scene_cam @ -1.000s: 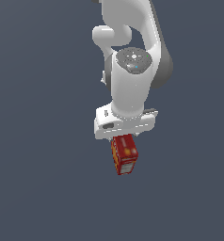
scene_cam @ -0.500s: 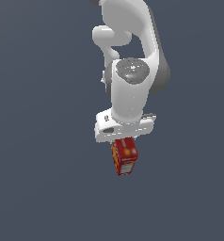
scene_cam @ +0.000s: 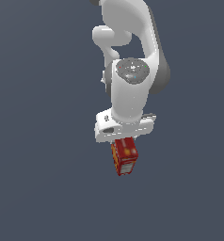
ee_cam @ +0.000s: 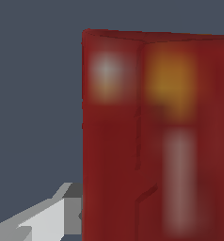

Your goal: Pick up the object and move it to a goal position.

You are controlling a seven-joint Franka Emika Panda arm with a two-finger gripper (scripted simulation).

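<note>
The object is a tall red box [scene_cam: 124, 156] with orange-yellow graphics and a white label. It stands below the white hand of my arm in the exterior view, on the plain dark floor. My gripper [scene_cam: 123, 141] is shut on the box's upper part, and the hand hides the fingers there. In the wrist view the red box [ee_cam: 156, 136] fills most of the picture, blurred and very close. One grey fingertip [ee_cam: 55, 219] presses against its side. The other finger is hidden behind the box.
Plain dark grey-blue background surrounds the arm [scene_cam: 132, 80] in both views. No table, container or marker shows.
The arm's upper joints have shifted slightly and the hand has come down a little over the box. The gripper has closed on the box.
</note>
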